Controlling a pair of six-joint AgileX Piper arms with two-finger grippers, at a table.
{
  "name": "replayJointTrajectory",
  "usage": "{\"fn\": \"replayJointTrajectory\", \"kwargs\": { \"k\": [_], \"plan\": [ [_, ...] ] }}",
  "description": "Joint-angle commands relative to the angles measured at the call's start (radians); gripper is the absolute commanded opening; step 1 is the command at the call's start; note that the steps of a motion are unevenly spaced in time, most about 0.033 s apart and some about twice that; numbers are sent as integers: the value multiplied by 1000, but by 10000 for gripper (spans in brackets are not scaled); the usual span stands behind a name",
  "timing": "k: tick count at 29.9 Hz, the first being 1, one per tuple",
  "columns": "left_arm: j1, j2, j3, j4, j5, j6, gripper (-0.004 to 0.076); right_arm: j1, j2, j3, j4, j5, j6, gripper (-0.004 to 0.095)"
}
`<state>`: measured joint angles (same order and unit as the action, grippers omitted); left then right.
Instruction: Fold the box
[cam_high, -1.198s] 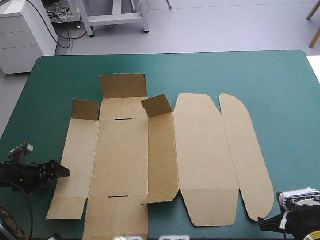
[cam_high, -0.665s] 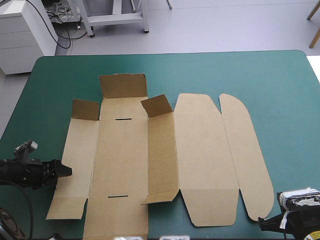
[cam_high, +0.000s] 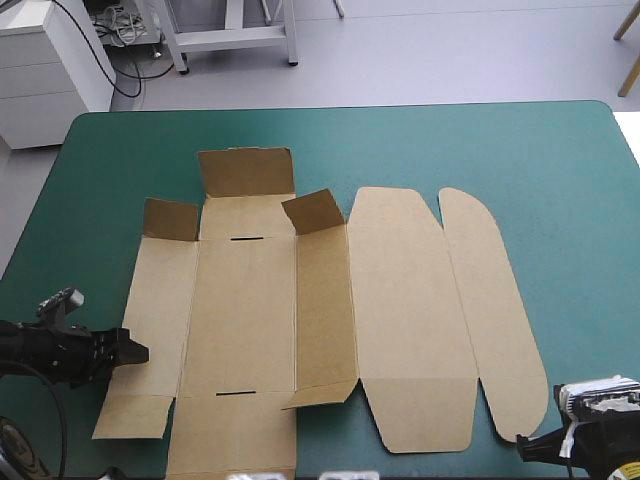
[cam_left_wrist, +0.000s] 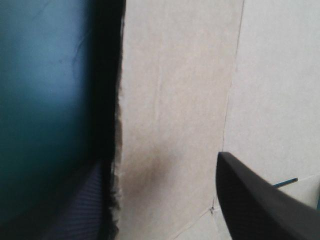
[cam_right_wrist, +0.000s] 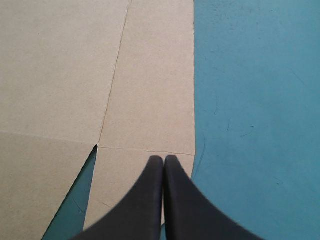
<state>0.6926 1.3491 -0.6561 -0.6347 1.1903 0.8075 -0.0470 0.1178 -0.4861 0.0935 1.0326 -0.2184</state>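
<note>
Left fingers (cam_left_wrist: 260, 200) nearer, astride the box (cam_left_wrist: 175, 100) edge.

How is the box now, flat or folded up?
Mostly flat: the box lies spread on the table, with its far flaps tilted up.

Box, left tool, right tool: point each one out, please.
box (cam_high: 245, 310), high view, on its wide middle panel.
left tool (cam_high: 138, 350), high view, at its tips by the box's left edge.
right tool (cam_right_wrist: 163, 161), right wrist view, where its shut tips meet.
</note>
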Motion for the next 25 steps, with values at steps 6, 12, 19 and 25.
{"fn": "replayJointTrajectory", "kwargs": {
  "k": [6,12,19,25],
  "plan": [
    [-59,-22,20,-44,50,-6,437,1,15,-25,0,-62,-2,-21],
    [-73,-22,17,-41,50,-4,354,1,15,-25,0,-62,-2,-21],
    [-73,-22,-18,-41,79,-1,235,1,15,-25,0,-62,-2,-21],
    [-73,-22,-30,-41,91,3,-3,1,15,-25,0,-62,-2,-22]
  ]
}}
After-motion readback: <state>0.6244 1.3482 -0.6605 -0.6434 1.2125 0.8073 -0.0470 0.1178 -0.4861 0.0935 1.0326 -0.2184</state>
